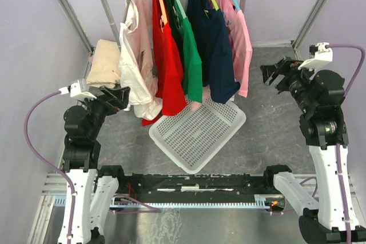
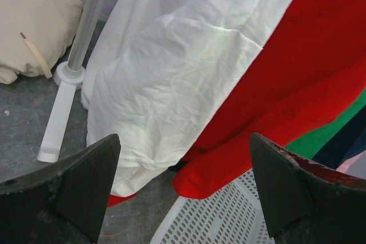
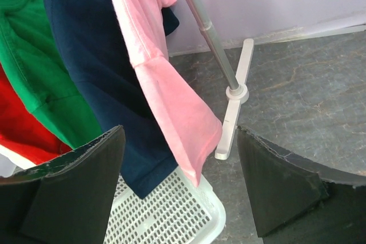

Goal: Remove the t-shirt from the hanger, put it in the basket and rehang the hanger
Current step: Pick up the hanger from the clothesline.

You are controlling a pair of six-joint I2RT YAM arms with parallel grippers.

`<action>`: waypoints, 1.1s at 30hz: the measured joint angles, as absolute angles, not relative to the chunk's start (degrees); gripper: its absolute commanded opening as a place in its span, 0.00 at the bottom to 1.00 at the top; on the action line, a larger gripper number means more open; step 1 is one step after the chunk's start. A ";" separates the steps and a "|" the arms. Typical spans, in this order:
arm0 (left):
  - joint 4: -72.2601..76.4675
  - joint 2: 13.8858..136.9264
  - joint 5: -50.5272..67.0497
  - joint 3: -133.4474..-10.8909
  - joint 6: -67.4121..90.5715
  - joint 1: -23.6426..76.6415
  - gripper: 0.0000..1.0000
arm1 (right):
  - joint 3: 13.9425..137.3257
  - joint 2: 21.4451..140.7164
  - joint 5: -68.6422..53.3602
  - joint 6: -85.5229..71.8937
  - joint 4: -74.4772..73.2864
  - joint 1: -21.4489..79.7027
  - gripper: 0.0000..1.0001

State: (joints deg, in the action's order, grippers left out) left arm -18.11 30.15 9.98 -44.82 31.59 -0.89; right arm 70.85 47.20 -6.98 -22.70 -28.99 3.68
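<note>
left end effector (image 1: 122,96) stood apart, empty, just beside white t-shirt (image 1: 136,61) hem | right end effector (image 1: 273,72) stood apart, empty, open gap to pink t-shirt (image 1: 241,41) edge

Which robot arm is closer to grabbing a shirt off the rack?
Probably the left. The open left gripper sits right beside the hem of the wrinkled white t-shirt. The open right gripper hangs well apart from the pale pink t-shirt.
</note>
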 measured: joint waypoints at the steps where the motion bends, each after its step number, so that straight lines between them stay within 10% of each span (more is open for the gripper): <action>1: -18.15 29.98 10.48 -45.01 31.62 -0.89 0.99 | 71.57 48.03 -7.22 -22.79 -28.86 3.68 0.87; 33: -19.66 57.04 17.04 -83.35 31.57 -0.40 1.00 | 93.08 66.30 -5.30 -22.81 -29.02 9.06 0.87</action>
State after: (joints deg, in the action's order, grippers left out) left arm -19.66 57.04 17.04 -83.35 31.57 -0.40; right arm 93.08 66.30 -5.30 -22.81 -29.02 9.06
